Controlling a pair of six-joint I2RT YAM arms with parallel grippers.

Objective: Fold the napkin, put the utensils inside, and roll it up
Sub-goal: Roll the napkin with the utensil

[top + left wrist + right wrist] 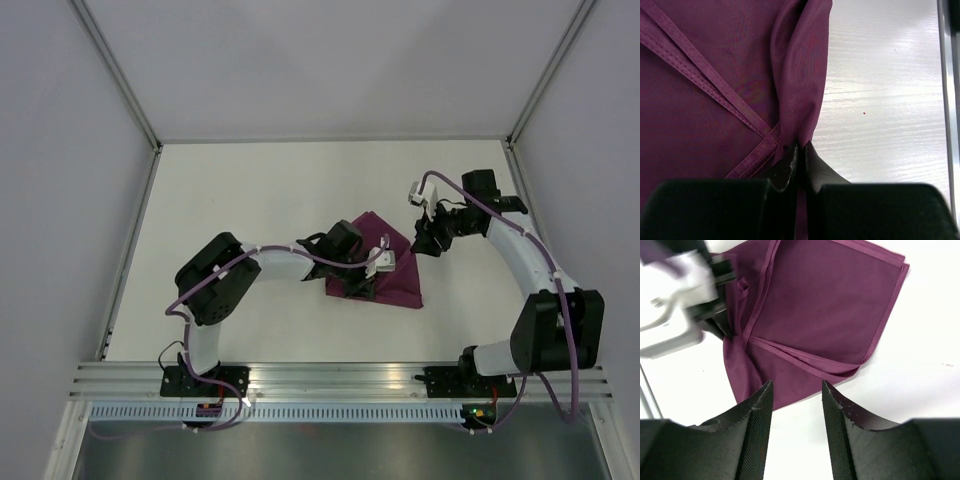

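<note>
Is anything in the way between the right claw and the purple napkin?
No, nothing visible. The right gripper is open, with only bare table before the napkin. The left gripper pinches a fold off to one side.

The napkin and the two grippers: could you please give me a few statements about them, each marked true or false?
1. The left gripper is shut on a fold of the napkin. True.
2. The right gripper is clamped on the napkin as well. False: its fingers stand apart with nothing between them, off the cloth's edge.
3. A knife lies on top of the napkin. False: no knife shows in any view.
4. The napkin lies folded over on the white table, with hemmed edges showing. True.
</note>
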